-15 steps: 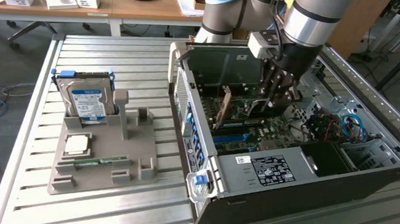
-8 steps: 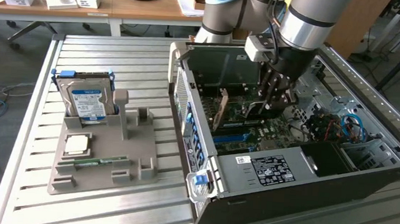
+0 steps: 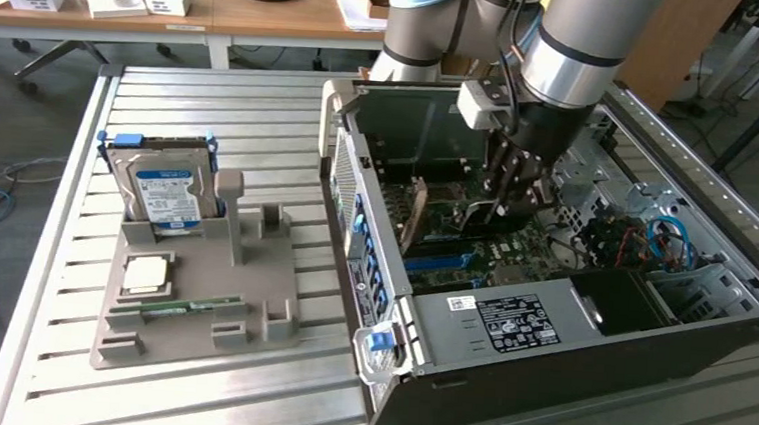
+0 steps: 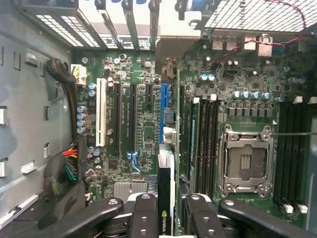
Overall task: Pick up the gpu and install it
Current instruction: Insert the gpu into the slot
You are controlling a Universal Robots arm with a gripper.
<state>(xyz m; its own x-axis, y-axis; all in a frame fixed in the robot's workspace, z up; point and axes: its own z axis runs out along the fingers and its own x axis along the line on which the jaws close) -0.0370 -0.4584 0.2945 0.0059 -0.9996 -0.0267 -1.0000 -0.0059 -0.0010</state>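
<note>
You are gripping the gpu (image 4: 166, 183) edge-on in the partly closed hand (image 4: 171, 215), inside the computer case (image 3: 541, 394) at the exterior view's right, evidently so its edge is facing the motherboard's blue slot (image 4: 165, 106).

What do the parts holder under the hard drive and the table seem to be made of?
Parts holder: matte grey-beige plastic, perhaps printed, judging by its dull, blocky one-piece look. Table: bare metal, likely aluminium, given the silvery ribbed slats.

NVIDIA logo (image 4: 163, 221) on the gpu (image 4: 166, 191)
</note>
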